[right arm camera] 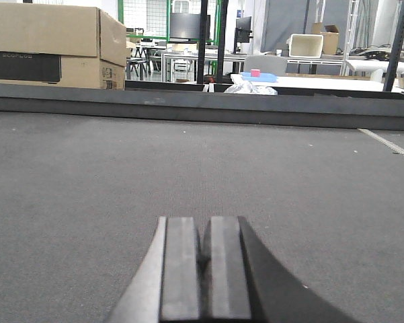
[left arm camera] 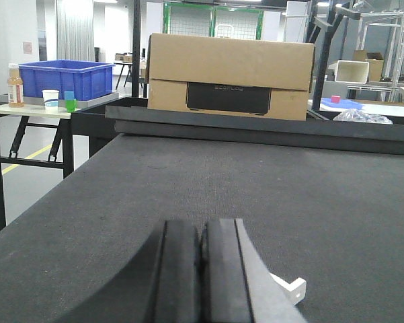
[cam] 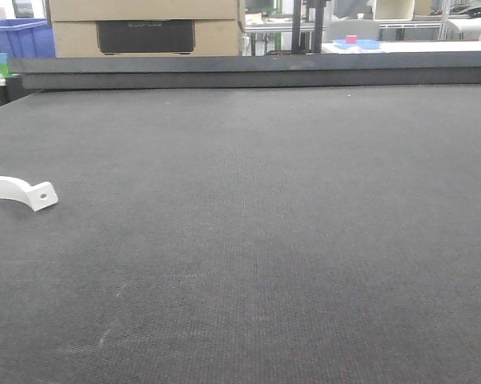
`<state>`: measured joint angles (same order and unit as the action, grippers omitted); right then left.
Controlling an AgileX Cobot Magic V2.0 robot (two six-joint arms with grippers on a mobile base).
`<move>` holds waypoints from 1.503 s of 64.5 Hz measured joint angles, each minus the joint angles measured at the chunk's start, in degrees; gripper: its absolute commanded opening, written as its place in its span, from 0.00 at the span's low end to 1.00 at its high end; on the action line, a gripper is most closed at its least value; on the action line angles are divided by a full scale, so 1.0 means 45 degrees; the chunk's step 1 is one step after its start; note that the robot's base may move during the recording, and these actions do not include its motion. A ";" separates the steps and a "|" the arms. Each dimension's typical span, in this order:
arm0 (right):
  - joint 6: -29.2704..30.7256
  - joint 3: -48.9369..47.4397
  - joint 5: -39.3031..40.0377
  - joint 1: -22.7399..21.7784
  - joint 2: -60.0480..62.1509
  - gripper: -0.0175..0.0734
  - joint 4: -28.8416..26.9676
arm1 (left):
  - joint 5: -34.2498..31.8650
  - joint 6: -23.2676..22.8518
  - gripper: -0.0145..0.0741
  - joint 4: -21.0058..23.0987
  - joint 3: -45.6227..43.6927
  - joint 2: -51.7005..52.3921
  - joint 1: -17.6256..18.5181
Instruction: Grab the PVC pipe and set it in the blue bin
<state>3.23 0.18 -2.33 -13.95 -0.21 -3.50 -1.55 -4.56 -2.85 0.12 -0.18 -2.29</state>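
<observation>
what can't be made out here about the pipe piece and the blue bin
- Front view: the PVC pipe is cut off by the left edge; only one end of the arch and its tab show.
- Left wrist view: the left gripper hides all but the tab.
- Right wrist view: it is out of frame.
- The blue bin: its walls hide the inside; the front view crops it at the top-left corner.

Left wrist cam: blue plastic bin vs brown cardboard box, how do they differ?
The blue plastic bin sits on a light side table at far left; the brown cardboard box stands centre, behind the black table's far rail. The bin is open-topped, the box closed. The box looks wider in this view. Both are rectangular, far beyond the shut left gripper.
</observation>
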 measured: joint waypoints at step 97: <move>-0.0173 -0.2935 -0.1277 0.0000 -0.0980 0.01 0.0000 | 0.3811 0.0000 0.04 -0.0625 -0.4809 -0.1386 0.0000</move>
<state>2.45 -13.03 -8.08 -13.95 -4.62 -3.50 15.60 -4.56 -5.66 -21.52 -6.42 -2.29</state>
